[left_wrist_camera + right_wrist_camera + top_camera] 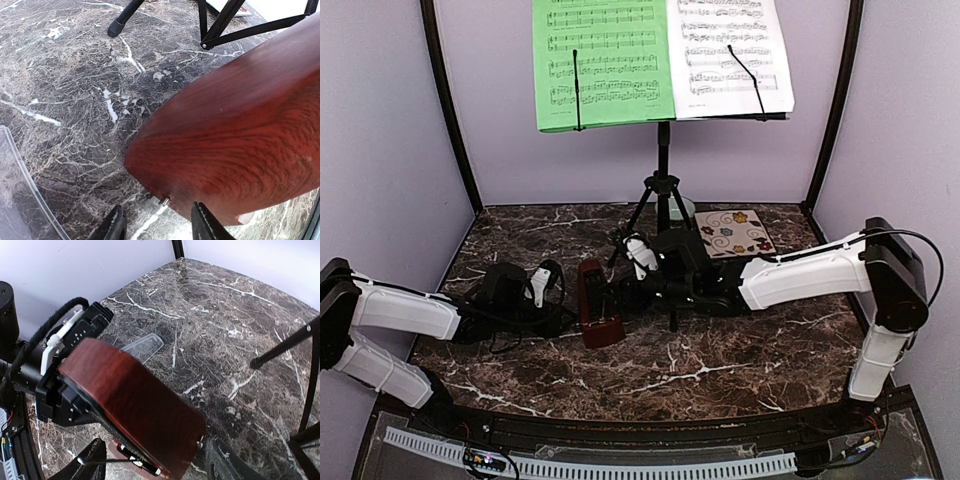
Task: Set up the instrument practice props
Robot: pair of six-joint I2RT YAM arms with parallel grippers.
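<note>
L arm low, reaching in; L gripper point(160, 227) half-spread; R arm bent across; R gripper point(157, 465) wide.

The red-brown wooden metronome point(601, 318) stands narrow end up, between the right jaws and just ahead of the left jaws. Just beyond the right jaws, the black tripod stand point(663, 150) is upright. Its desk, high above, bears a green sheet point(605, 60) beside a white sheet point(730, 55).
</note>
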